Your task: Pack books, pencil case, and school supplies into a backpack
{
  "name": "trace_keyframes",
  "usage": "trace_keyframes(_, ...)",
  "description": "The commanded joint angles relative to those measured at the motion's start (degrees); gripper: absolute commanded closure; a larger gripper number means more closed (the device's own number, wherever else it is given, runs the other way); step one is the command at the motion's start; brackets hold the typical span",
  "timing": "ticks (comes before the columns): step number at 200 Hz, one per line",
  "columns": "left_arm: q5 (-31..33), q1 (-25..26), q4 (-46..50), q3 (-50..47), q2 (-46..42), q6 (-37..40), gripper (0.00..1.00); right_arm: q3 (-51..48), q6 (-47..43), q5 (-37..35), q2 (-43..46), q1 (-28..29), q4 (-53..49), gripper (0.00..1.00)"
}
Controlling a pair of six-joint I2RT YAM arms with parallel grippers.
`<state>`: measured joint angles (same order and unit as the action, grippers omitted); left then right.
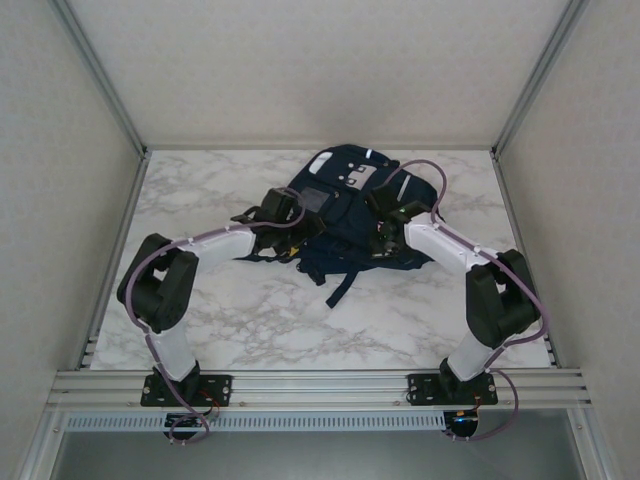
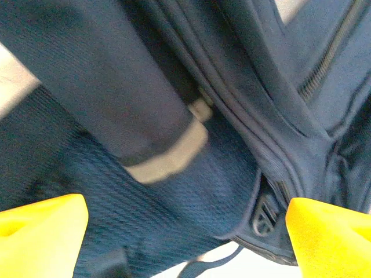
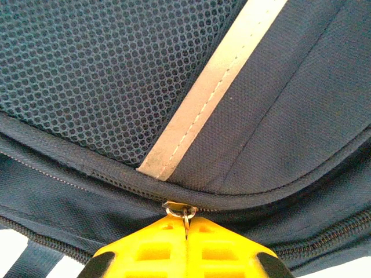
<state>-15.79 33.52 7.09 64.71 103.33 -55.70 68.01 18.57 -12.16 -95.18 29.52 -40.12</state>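
Observation:
The navy backpack (image 1: 345,200) lies flat in the middle of the marble table. My right gripper (image 1: 385,243) rests on its right side, shut on a small metal zipper pull (image 3: 184,210) at the seam below a white stripe (image 3: 214,87) and mesh panel (image 3: 104,69); the yellow fingertips (image 3: 145,249) meet around the ring. My left gripper (image 1: 292,236) hovers over the bag's left side, wide open, with blue fabric (image 2: 156,202) between its yellow fingers (image 2: 40,231) and a zipper slider (image 2: 264,213) near the right finger. The books, pencil case and school supplies are out of view.
A black strap (image 1: 342,284) trails from the backpack toward the near edge. The marble tabletop (image 1: 250,320) is bounded by grey walls and aluminium posts at the left, right and back. Both arm bases sit at the front rail (image 1: 320,385).

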Motion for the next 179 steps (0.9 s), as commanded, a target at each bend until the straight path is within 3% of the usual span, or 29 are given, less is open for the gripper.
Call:
trace_keyframes(1,-1.3,0.9,-4.0,0.3,1.5,-4.5,0.12,-1.9,-0.7,-2.0,-1.7,-0.6,2.8,0.96)
trace_keyframes(25,-1.3,1.2,-5.5,1.1,2.5,-6.0,0.12,-3.1,0.2,-3.8,-2.7,-0.7,4.4,0.86)
trace_keyframes(57,-1.7,1.8,-3.7,1.1,0.8,-5.7,0.12,-3.7,0.6,-4.7,-3.1,-0.8,5.7,0.82)
trace_keyframes(89,-2.6,3.7,-4.2,1.3,1.4,-7.4,0.11,-4.6,0.0,-1.7,-2.2,-1.3,7.3,1.0)
trace_keyframes(144,0.3,4.2,-11.1,4.5,11.7,-12.1,0.12,-5.6,-2.8,6.5,-0.4,-1.4,9.2,1.0)
trace_keyframes(157,1.1,3.9,-9.7,6.6,14.1,-9.7,0.23,-5.6,-4.2,8.2,0.1,-1.5,8.9,1.0)
trace_keyframes(168,1.6,3.0,-9.5,7.0,15.5,-8.6,0.61,-5.5,-6.5,9.5,0.5,-1.5,8.1,1.0)
trace_keyframes(179,1.5,1.6,-10.2,6.2,16.2,-8.2,0.85,-5.2,-8.3,9.7,0.7,-1.6,6.6,1.0)
